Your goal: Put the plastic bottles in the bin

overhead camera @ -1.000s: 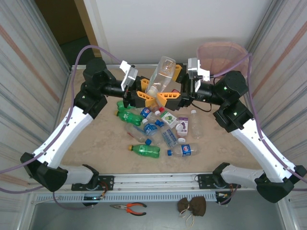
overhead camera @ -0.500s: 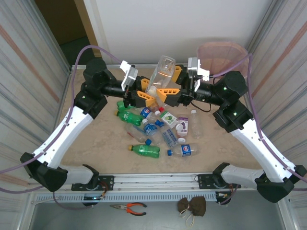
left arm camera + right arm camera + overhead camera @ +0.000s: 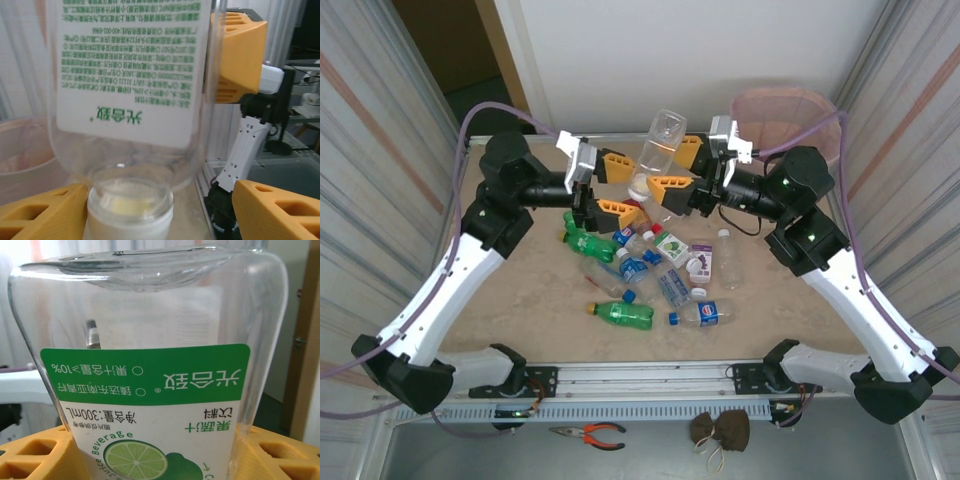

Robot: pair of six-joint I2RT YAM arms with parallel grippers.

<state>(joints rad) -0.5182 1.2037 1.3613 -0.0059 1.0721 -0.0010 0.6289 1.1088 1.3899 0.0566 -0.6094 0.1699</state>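
Left gripper [image 3: 616,186] has opened wider, just beside the inverted bottle [image 3: 664,132]; right gripper [image 3: 668,166], arm reaching inward, pinches it above the desk [image 3: 520,290].

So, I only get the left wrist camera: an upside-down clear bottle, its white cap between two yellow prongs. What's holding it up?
Observer: The right end effector grips the clear bottle by its body, off the table.
Operator: Anything on its other side?
Observer: The right wrist view shows a lime slice printed on its label.
Operator: Are more bottles waiting?
Observer: Yes, a heap of bottles lies on the table.
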